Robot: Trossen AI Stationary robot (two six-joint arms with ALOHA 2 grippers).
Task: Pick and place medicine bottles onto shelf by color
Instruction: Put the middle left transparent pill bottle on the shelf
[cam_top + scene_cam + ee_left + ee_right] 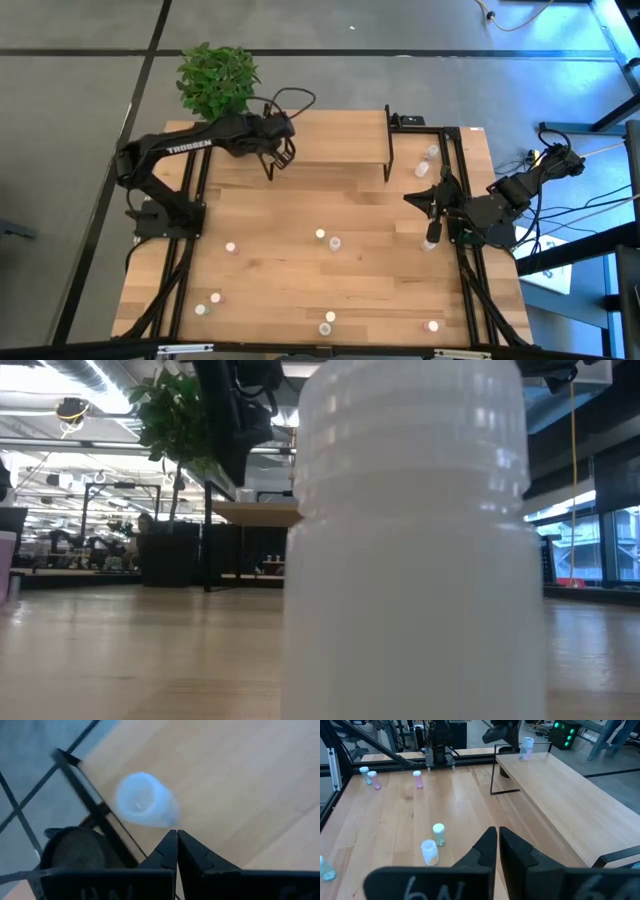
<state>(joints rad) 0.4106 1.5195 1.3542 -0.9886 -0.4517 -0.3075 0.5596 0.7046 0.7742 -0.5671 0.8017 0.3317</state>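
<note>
- Looming before the low camera, one bottle (415, 540) blocks that view, so nearby collisions could go unseen.
- Left hand (177, 836), clenched empty, hovers just behind a white bottle (145, 800) on the shelf (330, 135); a nudge could topple it.
- Right hand (497, 832), clenched empty, waits above the tabletop (280, 260); remaining bottles (434, 842) stand ahead of it.

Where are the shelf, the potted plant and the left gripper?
shelf (330, 140), high view, bare board top.
potted plant (215, 80), high view, leaves.
left gripper (177, 836), left wrist view, shut fingertips.
</note>
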